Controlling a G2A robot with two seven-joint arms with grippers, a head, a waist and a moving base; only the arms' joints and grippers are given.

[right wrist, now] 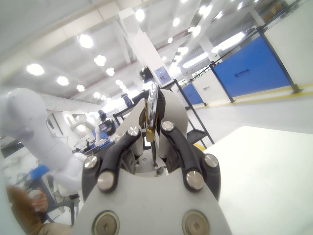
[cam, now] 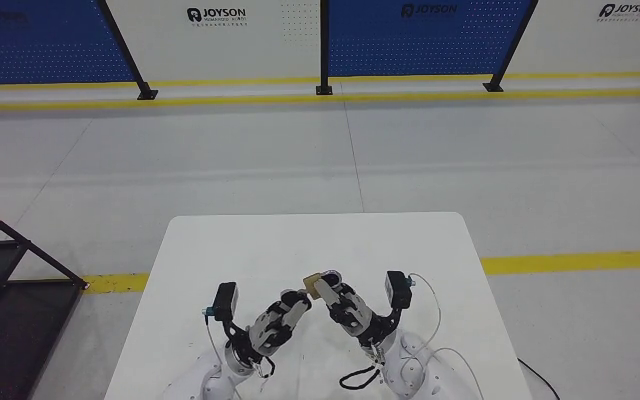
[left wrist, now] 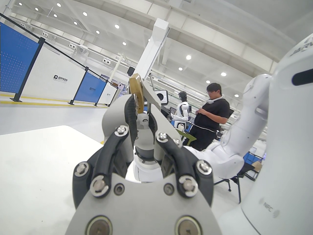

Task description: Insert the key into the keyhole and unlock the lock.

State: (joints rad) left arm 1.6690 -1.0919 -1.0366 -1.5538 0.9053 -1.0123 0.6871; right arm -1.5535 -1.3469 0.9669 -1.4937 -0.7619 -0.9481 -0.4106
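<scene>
1. The left gripper (cam: 302,297) (left wrist: 139,108) is raised over the near part of the table (cam: 320,245). It is part open at the brass lock (cam: 314,282) (left wrist: 136,91). In the left wrist view the lock stands edge-on and sticks out past the fingertips.
2. The right gripper (cam: 328,290) (right wrist: 152,113) faces the left one, their tips almost meeting at the lock. It is clenched on a thin, shiny silver and gold piece, seen edge-on. I cannot tell whether this is the lock or the key, or whether the key touches the lock.
3. The lock is held in the air above the table, not resting on it.
4. Writing: the white panels (cam: 215,35) and blue panels (cam: 430,35) of the barrier across the back of the room each carry a small logo with a line of print.
5. Surface: the table is plain white with rounded corners.
6. Room: a pale grey floor (cam: 350,160) is crossed by yellow lines (cam: 560,263) behind the table and along the barrier. A black rack (cam: 20,300) stands just beside the table at the left arm's side. The wrist views show a high white ceiling with round lights (left wrist: 117,26).
</scene>
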